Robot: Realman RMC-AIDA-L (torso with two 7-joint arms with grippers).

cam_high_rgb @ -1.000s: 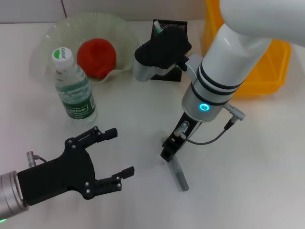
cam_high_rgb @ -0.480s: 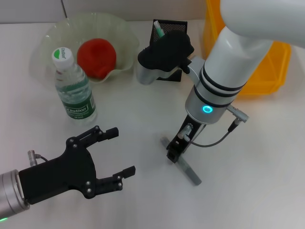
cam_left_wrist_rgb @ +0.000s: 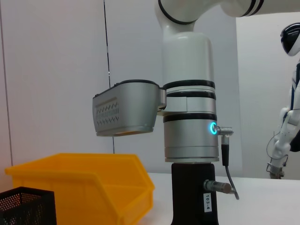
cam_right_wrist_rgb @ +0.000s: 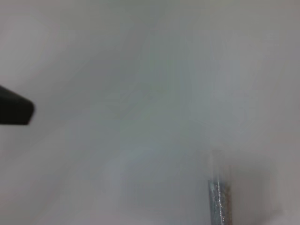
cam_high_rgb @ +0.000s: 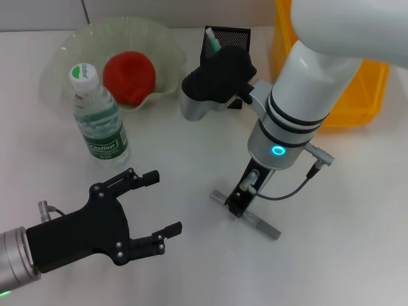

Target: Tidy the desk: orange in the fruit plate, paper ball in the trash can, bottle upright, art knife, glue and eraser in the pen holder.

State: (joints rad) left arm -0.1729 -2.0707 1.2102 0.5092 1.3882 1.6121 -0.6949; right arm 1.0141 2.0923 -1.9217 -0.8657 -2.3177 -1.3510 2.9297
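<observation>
On the white desk point(cam_high_rgb: 191, 153) lies the grey glue point(cam_high_rgb: 261, 224) stick, and my right gripper point(cam_high_rgb: 238, 201) is shut on it near one end; its tip also shows in the right wrist view as glue point(cam_right_wrist_rgb: 219, 201). The orange point(cam_high_rgb: 129, 76) rests in the fruit plate point(cam_high_rgb: 67, 48). Beside the plate the bottle point(cam_high_rgb: 99, 121) stands upright. The art knife point(cam_high_rgb: 213, 41) sticks out of the pen holder point(cam_high_rgb: 228, 37). The trash can point(cam_high_rgb: 357, 89) stands at the back right. My left gripper point(cam_high_rgb: 162, 202) hovers open and empty at the front left. Paper ball and eraser are out of view.
My right arm's wrist camera housing point(cam_high_rgb: 213, 80) hangs in front of the pen holder. The left wrist view shows the right arm point(cam_left_wrist_rgb: 190, 117), the trash can point(cam_left_wrist_rgb: 93, 183) and a corner of the pen holder point(cam_left_wrist_rgb: 23, 206).
The glue stick has swung round under my right gripper, its free end moving from the front toward the right. The left arm has stayed still.
</observation>
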